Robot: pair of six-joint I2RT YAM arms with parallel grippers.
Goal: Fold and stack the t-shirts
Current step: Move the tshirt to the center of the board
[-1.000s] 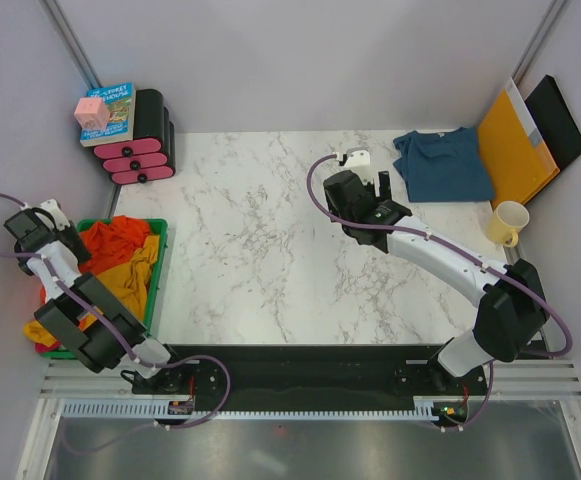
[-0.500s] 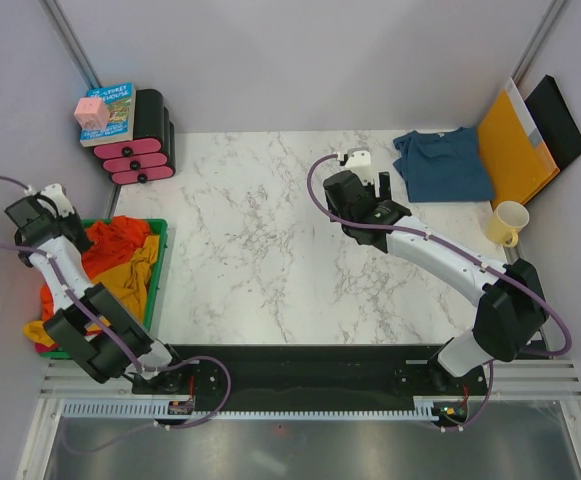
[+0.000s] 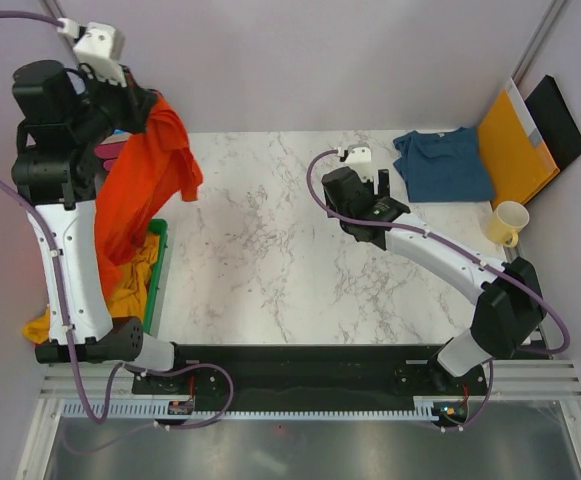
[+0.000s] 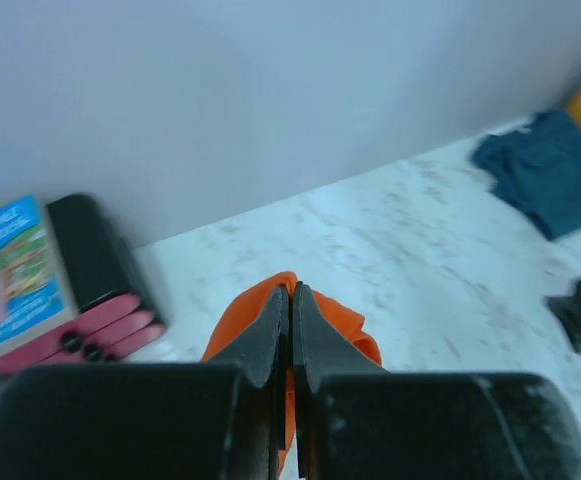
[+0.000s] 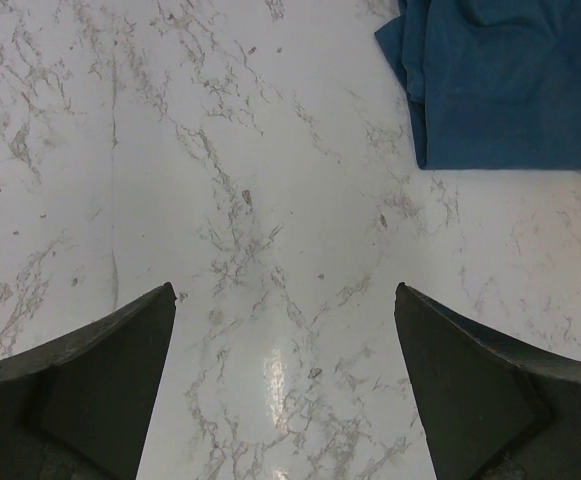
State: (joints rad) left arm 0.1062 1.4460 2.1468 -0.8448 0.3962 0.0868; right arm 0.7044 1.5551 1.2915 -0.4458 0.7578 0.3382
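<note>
White marble table (image 3: 260,250), pale grey walls (image 3: 300,60)

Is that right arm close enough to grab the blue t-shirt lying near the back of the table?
Probably yes. The right gripper is open above the marble table, just beside the blue t-shirt, with nothing lying between them.
</note>
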